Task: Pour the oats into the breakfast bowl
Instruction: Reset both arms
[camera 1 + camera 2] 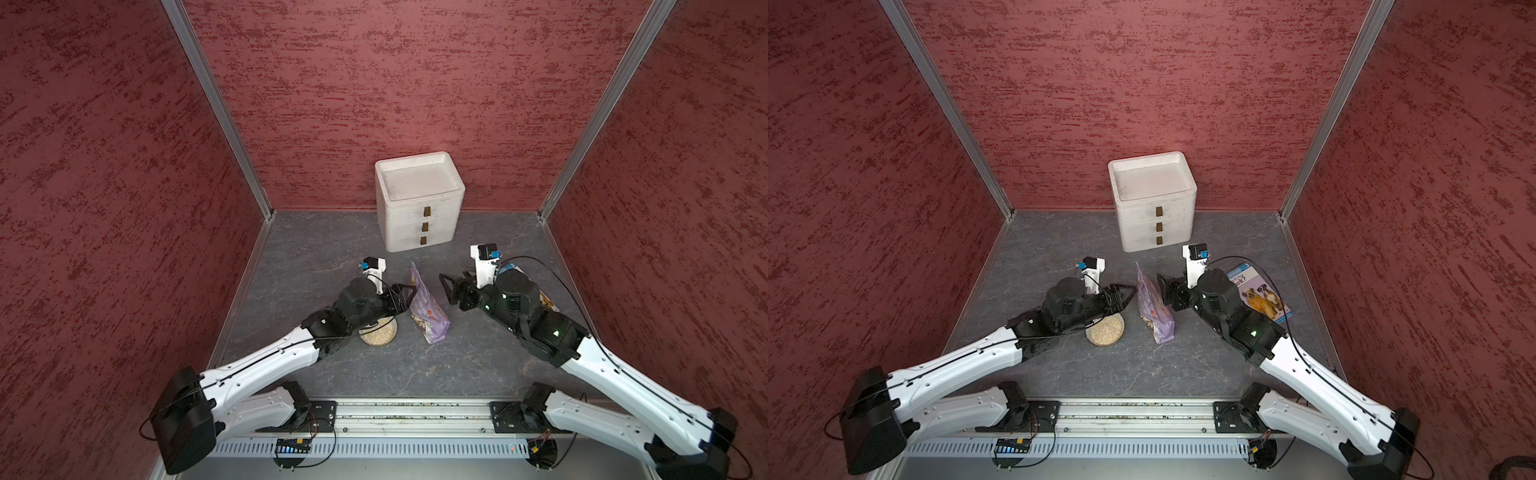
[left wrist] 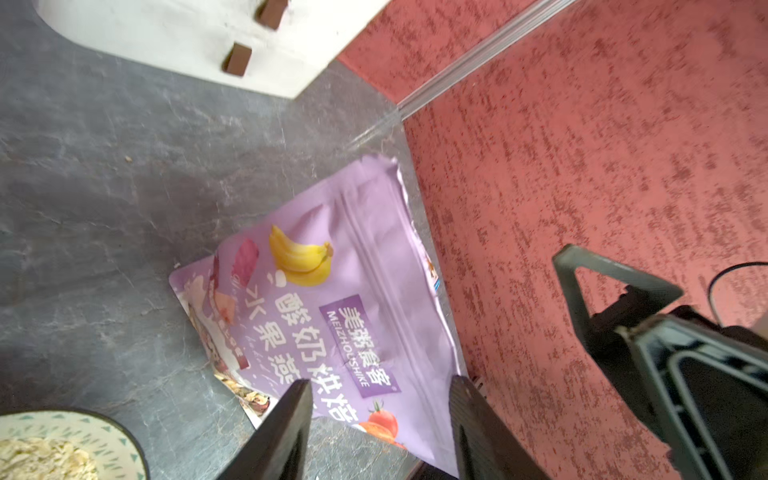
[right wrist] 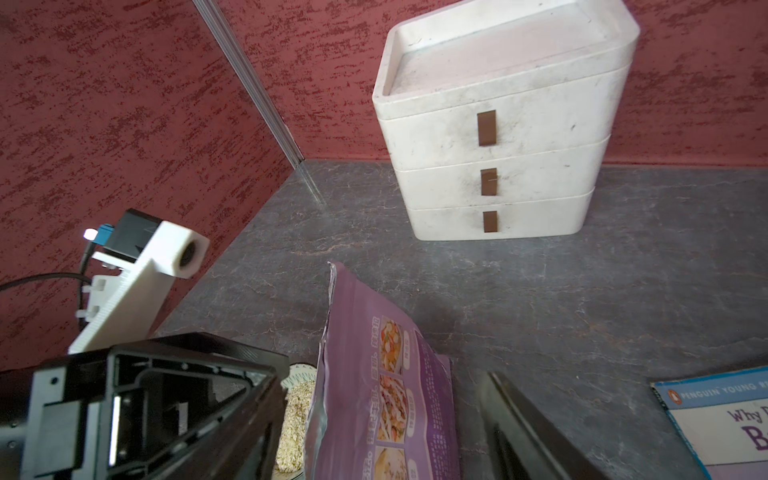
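The lilac pouch (image 1: 428, 307) (image 1: 1152, 305) stands upright on the grey table between my two grippers, its top edge open. The breakfast bowl (image 1: 378, 344) (image 1: 1105, 344) sits left of it, half under my left arm, with pale oats (image 1: 1105, 328) (image 3: 295, 415) inside. My left gripper (image 1: 409, 293) (image 2: 380, 395) is open, its fingers apart just short of the pouch's printed face (image 2: 332, 291). My right gripper (image 1: 446, 289) (image 3: 390, 386) is open too, its fingers clear of the pouch (image 3: 374, 374), to the right of it.
A white three-drawer foam box (image 1: 419, 208) stands at the back wall. A dog-picture book (image 1: 1262, 295) lies flat under my right arm. Red walls close in the left, right and back.
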### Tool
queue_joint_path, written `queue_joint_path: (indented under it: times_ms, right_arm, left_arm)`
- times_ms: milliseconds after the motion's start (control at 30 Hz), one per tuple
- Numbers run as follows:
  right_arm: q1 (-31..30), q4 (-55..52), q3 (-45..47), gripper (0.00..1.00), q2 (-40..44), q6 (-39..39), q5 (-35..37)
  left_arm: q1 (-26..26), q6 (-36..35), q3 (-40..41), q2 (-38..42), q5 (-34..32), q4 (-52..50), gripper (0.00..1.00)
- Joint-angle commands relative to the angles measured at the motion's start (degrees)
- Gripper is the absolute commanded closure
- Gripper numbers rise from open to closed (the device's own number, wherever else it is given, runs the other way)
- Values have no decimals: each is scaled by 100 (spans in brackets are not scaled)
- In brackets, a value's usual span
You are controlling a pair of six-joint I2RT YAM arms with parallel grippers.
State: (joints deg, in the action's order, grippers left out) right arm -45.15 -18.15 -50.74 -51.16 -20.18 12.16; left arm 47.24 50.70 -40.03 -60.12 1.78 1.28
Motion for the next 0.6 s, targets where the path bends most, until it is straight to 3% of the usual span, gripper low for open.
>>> queue_joint_path:
  times_ms: [0,200,333,367,500,567]
  right_arm:
    - [42,118,78,21,40,166,271]
    - [41,125,146,19,26,93,463]
    - [41,15,120,7,60,174,1373]
    - [41,83,176,2,88,259,1654]
    - [52,876,546,1,207,1178,2359]
    - [182,1165,559,1,82,1538,2804]
  left_arm:
    - [-90,-124,259,129,-167,-64,45]
    - [-158,-389,124,274,-182,-354,42]
    - [-281,-1114,-298,562,-623,-1178,33]
    - [-348,-1296,-394,654,-731,-1341,31]
    - [-778,-1931,-631,1014,-1080,-1673,19]
    - [-1269,-2098,-786,1013,-1369,-1893,8]
